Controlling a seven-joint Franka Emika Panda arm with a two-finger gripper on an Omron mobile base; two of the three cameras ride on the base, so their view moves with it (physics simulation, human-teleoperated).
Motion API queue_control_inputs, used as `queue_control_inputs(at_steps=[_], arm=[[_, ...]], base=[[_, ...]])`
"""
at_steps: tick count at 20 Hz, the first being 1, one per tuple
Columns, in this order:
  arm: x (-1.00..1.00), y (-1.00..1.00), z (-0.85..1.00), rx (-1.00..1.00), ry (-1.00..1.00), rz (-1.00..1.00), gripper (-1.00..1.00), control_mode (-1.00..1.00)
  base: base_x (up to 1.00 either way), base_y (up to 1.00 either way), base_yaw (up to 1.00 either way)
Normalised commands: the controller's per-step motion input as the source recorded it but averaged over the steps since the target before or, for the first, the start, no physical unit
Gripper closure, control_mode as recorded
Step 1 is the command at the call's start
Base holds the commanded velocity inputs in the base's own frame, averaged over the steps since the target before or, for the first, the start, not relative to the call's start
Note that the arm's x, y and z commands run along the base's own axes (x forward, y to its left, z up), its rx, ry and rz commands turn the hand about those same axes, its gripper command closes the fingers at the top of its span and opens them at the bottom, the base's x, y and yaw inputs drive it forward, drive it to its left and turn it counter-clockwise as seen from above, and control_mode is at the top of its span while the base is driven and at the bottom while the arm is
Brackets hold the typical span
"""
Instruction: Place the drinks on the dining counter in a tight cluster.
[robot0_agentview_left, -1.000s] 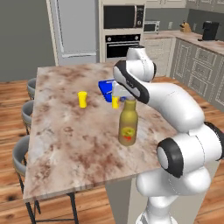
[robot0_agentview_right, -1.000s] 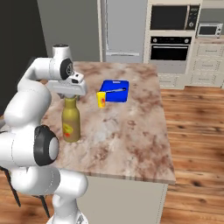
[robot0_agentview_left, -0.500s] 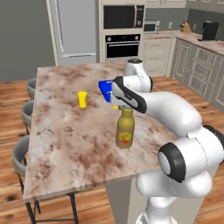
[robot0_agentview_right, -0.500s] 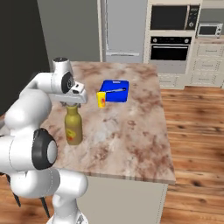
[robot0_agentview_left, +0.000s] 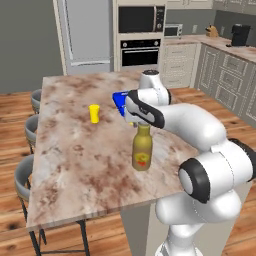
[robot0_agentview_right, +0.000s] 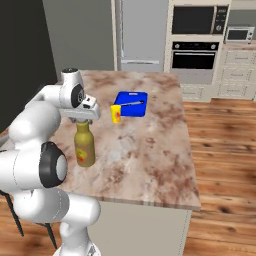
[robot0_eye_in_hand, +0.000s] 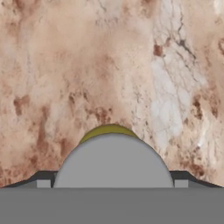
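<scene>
The gripper (robot0_agentview_right: 83, 118) is gripping the bottle (robot0_agentview_left: 142, 148) by its top. The bottle is just above the counter (robot0_agentview_left: 75, 165), away from the yellow cup (robot0_agentview_left: 94, 113). I think it is being moved. Next, it needs a spot close to other drinks.

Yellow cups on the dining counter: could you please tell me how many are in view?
2. One yellow cup stands alone toward the stool side; the other yellow cup stands beside the blue tray. More may be hidden behind the arm.

Olive bottle (robot0_eye_in_hand: 113, 164) (close) — over dining counter (robot0_eye_in_hand: 65, 65)
</scene>
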Motion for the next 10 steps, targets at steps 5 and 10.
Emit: queue_control_inputs(at_steps=[5, 10], arm=[[0.07, 0.00, -0.20, 0.00, 0.05, 0.00, 1.00, -1.00], [0.00, 0.00, 0.00, 0.00, 0.00, 0.00, 1.00, -1.00]], base=[[0.00, 0.00, 0.00], [0.00, 0.00, 0.00]])
